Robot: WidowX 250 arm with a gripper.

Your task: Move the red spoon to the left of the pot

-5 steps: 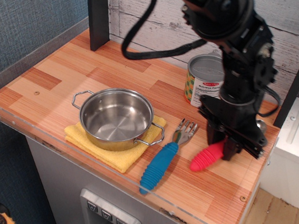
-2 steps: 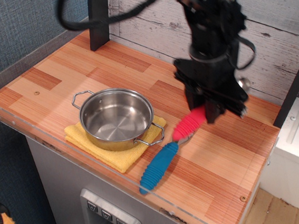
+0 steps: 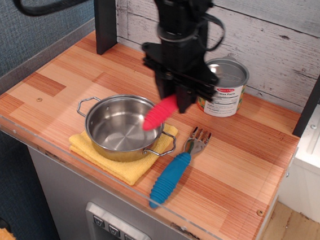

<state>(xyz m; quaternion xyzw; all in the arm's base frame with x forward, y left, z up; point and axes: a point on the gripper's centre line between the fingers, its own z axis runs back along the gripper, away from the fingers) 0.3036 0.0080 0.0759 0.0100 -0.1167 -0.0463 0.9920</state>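
The red spoon (image 3: pixel 160 114) hangs in the air, its ribbed red handle pointing down-left over the right rim of the pot; a bit of its silver bowl shows by the gripper's right side. My black gripper (image 3: pixel 177 93) is shut on the spoon's upper end, above the pot's right edge. The shiny steel pot (image 3: pixel 122 126) with wire loop handles sits on a yellow cloth (image 3: pixel 123 163) at the counter's front left.
A blue-handled fork (image 3: pixel 175 169) lies right of the pot. A labelled tin can (image 3: pixel 226 88) stands at the back by the plank wall. A dark post (image 3: pixel 104 13) rises at the back left. A clear raised lip edges the wooden counter (image 3: pixel 50 81).
My gripper has carried the red spoon up off the counter's right side and leftward, past the fork, to above the pot's right rim. The tin can is uncovered again.
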